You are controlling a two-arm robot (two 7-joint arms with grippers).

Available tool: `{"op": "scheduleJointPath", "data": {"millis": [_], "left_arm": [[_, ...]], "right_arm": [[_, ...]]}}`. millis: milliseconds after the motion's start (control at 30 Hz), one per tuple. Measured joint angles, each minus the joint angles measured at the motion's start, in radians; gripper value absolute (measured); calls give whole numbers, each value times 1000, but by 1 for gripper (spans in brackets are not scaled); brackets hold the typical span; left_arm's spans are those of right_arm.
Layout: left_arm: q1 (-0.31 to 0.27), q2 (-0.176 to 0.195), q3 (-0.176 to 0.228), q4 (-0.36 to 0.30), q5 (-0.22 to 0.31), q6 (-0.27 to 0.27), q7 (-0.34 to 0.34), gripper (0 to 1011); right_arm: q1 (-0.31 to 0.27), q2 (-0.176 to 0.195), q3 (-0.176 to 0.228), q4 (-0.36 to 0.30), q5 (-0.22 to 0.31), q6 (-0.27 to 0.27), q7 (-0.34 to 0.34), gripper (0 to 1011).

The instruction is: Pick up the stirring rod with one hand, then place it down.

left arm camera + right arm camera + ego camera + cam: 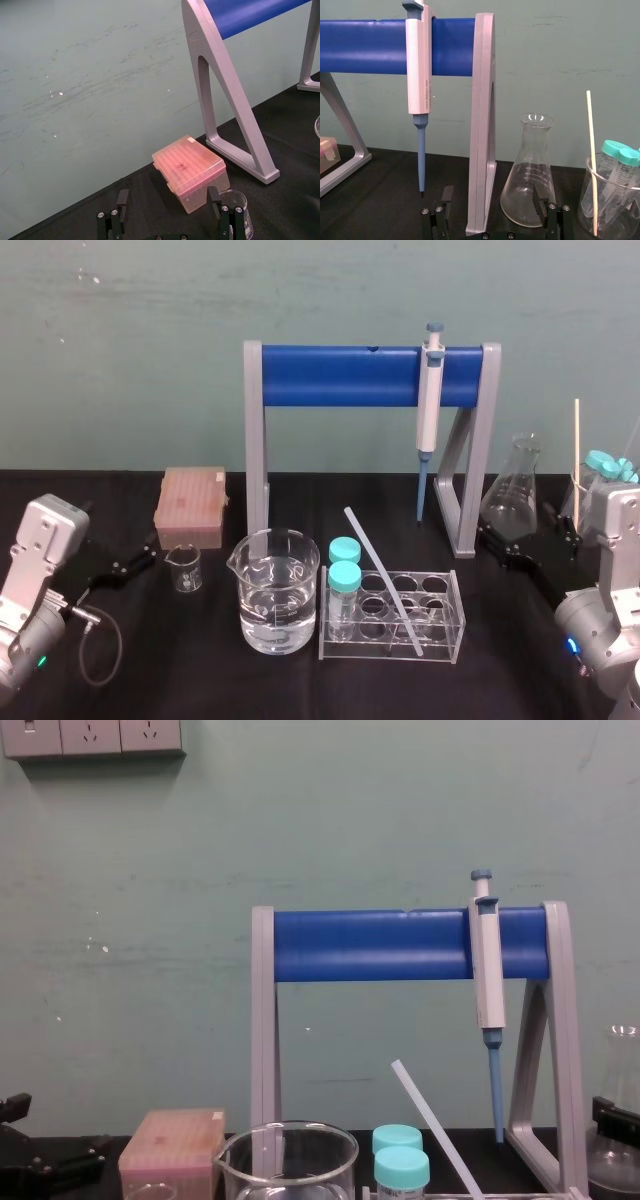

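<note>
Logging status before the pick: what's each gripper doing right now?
Left gripper: open, holding nothing.
Right gripper: open, holding nothing.

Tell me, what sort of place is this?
Probably a laboratory bench: a grey-and-blue pipette hangs on a blue-barred grey stand, a clear glass beaker holds clear liquid, and teal-capped tubes stand in a clear plastic rack.

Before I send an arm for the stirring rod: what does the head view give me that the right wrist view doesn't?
Head view adds the stirring rod leaning in the tube rack, the big beaker and the left gripper. Both show that the right gripper is open, by the flask. Both have the pipette hanging on the blue stand, and the flask.
</note>
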Motion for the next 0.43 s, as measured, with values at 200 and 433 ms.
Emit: {"op": "scheduleJointPath", "data": {"millis": [200, 433], "left_arm": [[0, 0, 0, 0, 0, 0, 0, 1000], [0, 0, 0, 0, 0, 0, 0, 1000]], "right_arm": [[0, 1, -1, 0, 0, -1, -1, 1003], [1, 1, -1, -1, 0, -2, -1, 1003]]}}
